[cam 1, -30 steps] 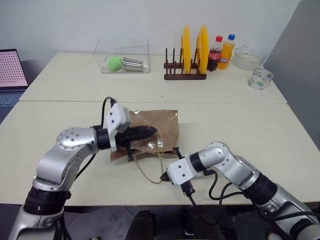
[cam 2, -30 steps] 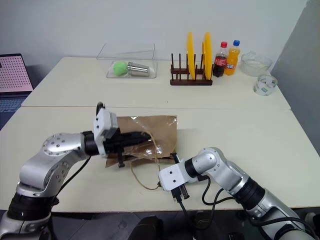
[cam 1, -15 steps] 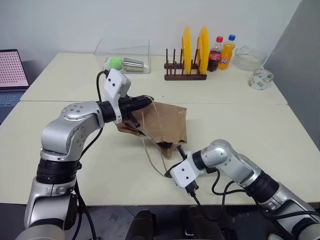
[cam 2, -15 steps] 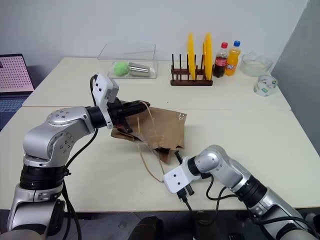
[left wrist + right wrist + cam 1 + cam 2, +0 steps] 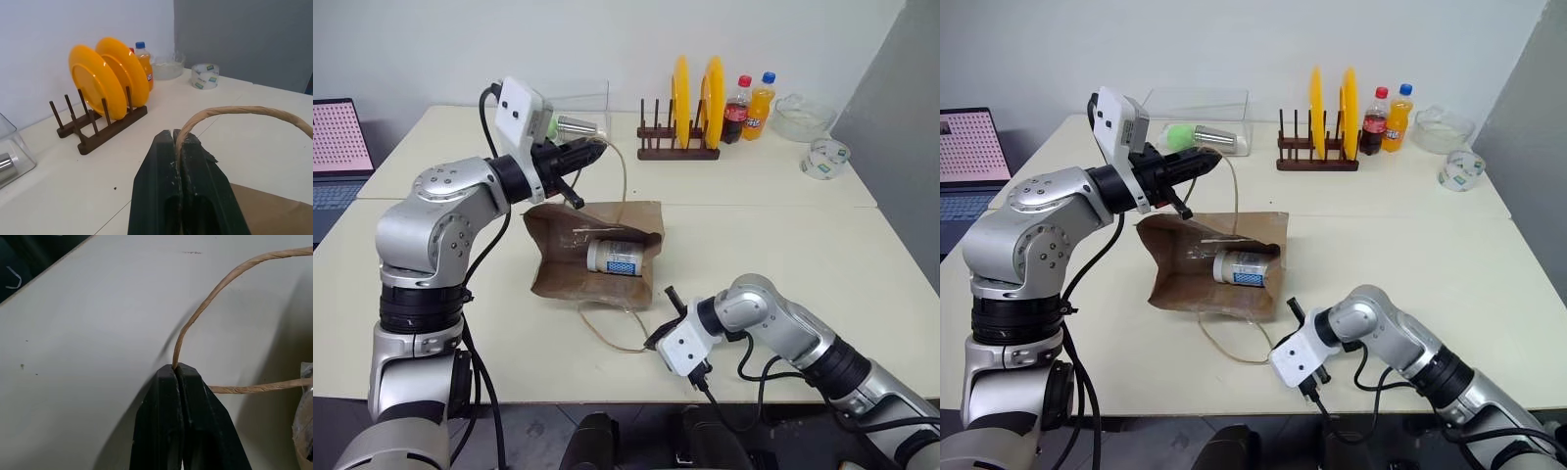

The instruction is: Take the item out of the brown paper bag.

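The brown paper bag [image 5: 570,270] lies on the near table with its mouth pulled open toward me. Inside the mouth lies the item, a white jar with a blue label [image 5: 614,258], on its side. My left gripper [image 5: 594,147] is raised above and behind the bag, shut on one tan cord handle [image 5: 244,110], which runs down to the bag's upper edge. My right gripper [image 5: 653,339] sits low near the table's front edge, shut on the other cord handle [image 5: 220,284], whose loop lies slack on the table.
On the far table stand a wooden dish rack with two yellow plates [image 5: 677,147], a clear box [image 5: 579,98] holding a green ball and a metal cup, two soda bottles [image 5: 747,103], a glass bowl [image 5: 800,115] and a tape roll [image 5: 823,155]. A laptop [image 5: 337,137] is at far left.
My left gripper rose and moved away from me with its handle, lifting the bag's upper side. The bag opened up and the white jar came into sight. The right gripper shifted slightly to the right.
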